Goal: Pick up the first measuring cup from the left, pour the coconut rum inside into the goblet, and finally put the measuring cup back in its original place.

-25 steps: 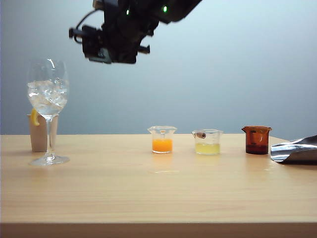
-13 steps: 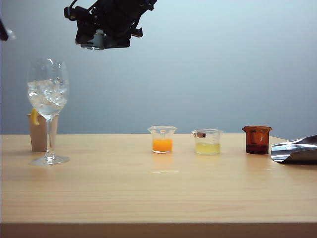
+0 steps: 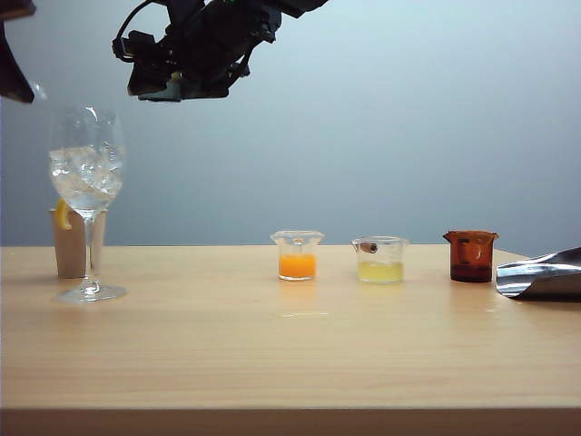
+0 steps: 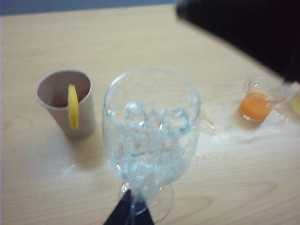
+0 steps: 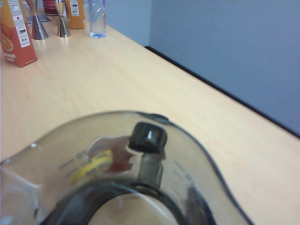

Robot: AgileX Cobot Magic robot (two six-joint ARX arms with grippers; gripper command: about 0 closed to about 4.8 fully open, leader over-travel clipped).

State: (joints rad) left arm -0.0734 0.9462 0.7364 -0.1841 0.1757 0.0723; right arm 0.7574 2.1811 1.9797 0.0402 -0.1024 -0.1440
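Pale wood-grain worktop (image 3: pixel 290 354) runs under a blank grey-blue wall, with the goblet (image 3: pixel 87 195) of ice standing at left in the exterior view and the right pincer (image 5: pixel 149 154) high in the upper middle, its fingers clamped over the rim of the first measuring cup (image 5: pixel 136 173). The left pincer (image 4: pixel 129 213) hangs above the goblet at the upper-left corner, closed and empty. To pour well (my judgement), carry the cup level until its lip is over the bowl, then tip slowly so the coconut rum lands on the ice.
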